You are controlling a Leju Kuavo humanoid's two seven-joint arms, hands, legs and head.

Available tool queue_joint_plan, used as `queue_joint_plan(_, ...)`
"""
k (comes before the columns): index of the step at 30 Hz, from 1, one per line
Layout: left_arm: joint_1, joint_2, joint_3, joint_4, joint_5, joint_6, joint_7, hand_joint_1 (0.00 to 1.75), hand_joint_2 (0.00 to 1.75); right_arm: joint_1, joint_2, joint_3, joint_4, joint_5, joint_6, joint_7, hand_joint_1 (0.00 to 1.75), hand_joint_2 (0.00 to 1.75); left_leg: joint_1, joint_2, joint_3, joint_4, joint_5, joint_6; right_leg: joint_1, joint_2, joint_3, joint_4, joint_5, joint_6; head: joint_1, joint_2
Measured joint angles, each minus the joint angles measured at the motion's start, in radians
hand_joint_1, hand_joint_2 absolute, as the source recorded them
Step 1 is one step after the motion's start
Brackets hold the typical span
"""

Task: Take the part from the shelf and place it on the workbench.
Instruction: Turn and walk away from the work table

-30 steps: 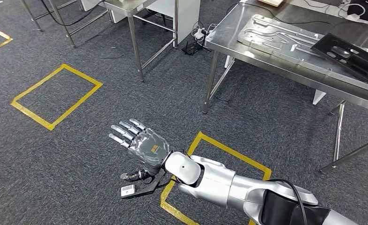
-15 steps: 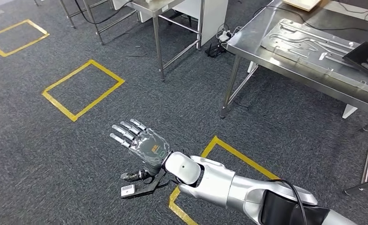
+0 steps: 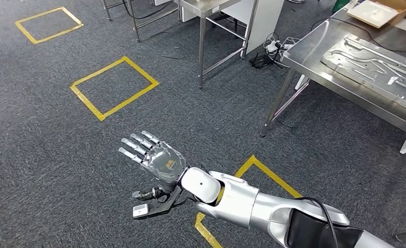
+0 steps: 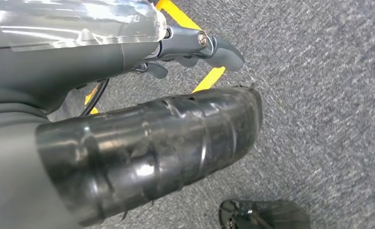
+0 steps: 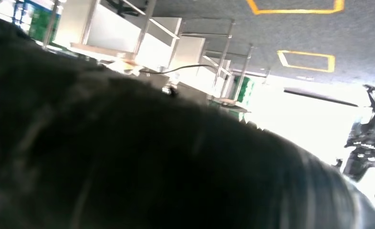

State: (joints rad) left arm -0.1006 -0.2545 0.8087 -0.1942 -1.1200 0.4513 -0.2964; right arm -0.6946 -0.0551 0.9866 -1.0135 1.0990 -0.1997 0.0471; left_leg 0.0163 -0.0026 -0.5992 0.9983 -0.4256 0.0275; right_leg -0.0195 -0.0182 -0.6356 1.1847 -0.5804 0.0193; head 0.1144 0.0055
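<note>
My right hand (image 3: 152,157) reaches out over the grey carpet with its fingers straight and apart, holding nothing. The steel workbench (image 3: 319,62) stands at the upper right and carries a silver machined plate (image 3: 376,62). In the right wrist view a dark openwork shape (image 5: 367,133) sits at the bright edge, too blurred to name. In the left wrist view my left hand's ribbed cover (image 4: 152,148) hangs over the carpet, and how its fingers lie is hidden.
Yellow tape squares (image 3: 113,88) mark the carpet, one of them (image 3: 263,173) under my right arm. A second steel table (image 3: 203,46) stands at the back, with a power strip and cables (image 3: 268,49) beside it. A box (image 3: 376,13) sits on the workbench's far end.
The camera has turned left, so the whole scene has slid right. The black part on the workbench has left the picture. My right arm keeps its pose, hand still spread.
</note>
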Motion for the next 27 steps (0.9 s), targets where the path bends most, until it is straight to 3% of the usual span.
queue_joint_plan(2,0.000,0.000,0.000,0.000,0.000,0.000,0.000,0.00,0.00,0.005,-0.002,0.000,0.002,0.000,0.000,0.000,0.00,0.00,-0.003,-0.018,-0.001,0.001,0.000,0.003,0.000,0.013,-0.060,0.117,-0.038,0.001,0.000,0.000)
queue_joint_plan(3,0.001,0.000,0.000,0.000,0.000,0.000,0.000,0.00,0.00,0.006,-0.002,0.000,0.002,0.000,0.000,0.000,0.00,0.00,-0.005,-0.028,-0.001,0.003,-0.001,0.003,0.000,0.015,-0.069,0.126,-0.028,0.000,0.000,0.000)
queue_joint_plan(4,0.001,0.000,0.000,0.000,0.000,0.000,0.000,0.00,0.00,0.007,-0.003,0.000,0.003,0.000,0.000,0.000,0.00,0.00,-0.006,-0.038,-0.001,0.005,-0.002,0.003,0.000,0.017,-0.059,0.098,0.000,-0.003,0.000,0.000)
queue_joint_plan(5,0.001,0.000,0.000,0.000,0.000,0.000,0.000,0.00,0.00,0.007,-0.003,0.000,0.003,0.000,0.000,0.000,0.00,0.00,-0.006,-0.049,0.000,0.009,-0.003,0.001,0.001,0.024,-0.032,0.034,0.040,-0.008,0.000,0.000)
queue_joint_plan(7,0.001,-0.001,0.000,0.000,0.000,0.000,0.000,0.00,0.00,0.006,-0.003,0.000,0.003,0.000,0.000,0.000,0.00,0.00,-0.007,-0.067,-0.003,0.016,-0.006,-0.004,0.002,0.053,0.024,-0.094,0.093,-0.017,0.000,0.000)
queue_joint_plan(9,0.001,-0.002,0.000,0.000,0.000,0.000,0.000,0.00,0.00,0.005,-0.003,0.000,0.003,0.000,0.000,0.000,0.00,0.00,-0.005,-0.081,-0.009,0.018,-0.006,-0.015,0.007,0.068,0.044,-0.142,0.100,-0.023,0.000,0.000)
queue_joint_plan(11,0.002,-0.002,0.000,0.000,0.000,0.000,0.000,0.00,0.00,0.003,-0.002,0.000,0.003,0.000,0.000,0.000,0.00,0.00,-0.002,-0.089,-0.012,0.015,-0.004,-0.029,0.008,0.055,0.047,-0.149,0.105,-0.032,0.000,0.000)
queue_joint_plan(13,0.003,-0.001,0.000,0.000,0.000,0.000,0.000,0.00,0.00,0.000,0.000,0.000,0.002,0.000,0.000,0.000,0.00,0.00,-0.004,-0.062,-0.024,0.043,-0.023,-0.037,0.004,0.039,0.058,-0.163,0.113,-0.046,-0.001,0.000)
queue_joint_plan(15,0.002,-0.001,0.000,0.000,0.001,0.000,-0.001,0.00,0.00,0.001,0.001,0.000,0.001,0.000,0.000,0.000,0.00,0.00,-0.004,-0.022,-0.073,0.145,-0.077,-0.044,0.004,0.019,0.065,-0.171,0.115,-0.056,-0.002,0.000)
queue_joint_plan(16,0.001,-0.001,0.000,0.000,0.002,0.000,-0.002,0.00,0.00,0.002,0.001,0.000,0.001,0.000,0.000,0.000,0.00,0.00,-0.002,-0.013,-0.107,0.211,-0.106,-0.048,0.005,0.009,0.064,-0.170,0.114,-0.058,-0.002,0.000)
queue_joint_plan(17,0.001,-0.001,0.000,0.000,0.002,0.000,-0.002,0.00,0.00,0.003,0.001,0.000,0.001,0.001,0.001,0.000,0.00,0.00,0.000,-0.008,-0.134,0.263,-0.122,-0.052,0.007,0.000,0.063,-0.169,0.113,-0.059,-0.002,0.000)
queue_joint_plan(18,0.002,-0.001,0.000,0.000,0.003,0.000,-0.002,0.00,0.00,0.004,0.001,0.000,0.001,0.001,0.001,0.000,0.00,0.00,0.001,-0.005,-0.146,0.284,-0.121,-0.055,0.008,-0.009,0.063,-0.167,0.111,-0.058,-0.002,0.000)
queue_joint_plan(19,0.004,-0.001,0.000,0.000,0.003,0.000,-0.003,0.00,0.00,0.005,0.001,0.000,0.001,0.001,0.001,0.000,0.00,0.00,0.002,-0.002,-0.136,0.265,-0.101,-0.056,0.008,-0.018,0.063,-0.165,0.109,-0.057,-0.002,0.000)
queue_joint_plan(21,0.005,0.000,0.000,0.000,0.004,0.000,-0.003,0.00,0.00,0.005,0.001,0.000,0.000,0.002,0.002,-0.001,0.00,0.00,0.002,0.018,-0.070,0.137,-0.037,-0.053,0.008,-0.034,0.065,-0.160,0.103,-0.052,-0.002,0.000)
queue_joint_plan(23,0.002,0.000,0.000,0.000,0.003,0.000,-0.003,0.00,0.00,0.004,0.000,0.000,0.000,0.002,0.003,-0.001,0.00,0.00,-0.004,0.038,-0.016,0.033,-0.006,-0.042,0.012,-0.047,0.067,-0.156,0.096,-0.043,-0.002,0.000)
queue_joint_plan(24,0.002,0.000,0.000,0.000,0.002,0.001,-0.003,0.00,0.00,0.003,0.001,0.000,-0.001,0.002,0.003,-0.002,0.00,0.00,-0.008,0.040,-0.008,0.015,-0.005,-0.036,0.014,-0.053,0.068,-0.156,0.094,-0.038,-0.001,0.000)
queue_joint_plan(26,0.002,0.001,0.000,0.000,0.001,0.002,-0.003,0.00,0.00,0.002,0.002,0.000,-0.002,0.002,0.004,-0.002,0.00,0.00,-0.009,0.023,-0.007,0.011,-0.003,-0.023,0.015,-0.063,0.072,-0.159,0.092,-0.026,-0.001,0.000)
queue_joint_plan(27,0.003,0.001,0.000,0.000,0.001,0.003,-0.003,0.00,0.00,0.002,0.002,0.000,-0.002,0.002,0.004,-0.002,0.00,0.00,-0.008,0.017,-0.005,0.007,-0.001,-0.017,0.014,-0.058,0.073,-0.155,0.088,-0.020,-0.001,0.000)
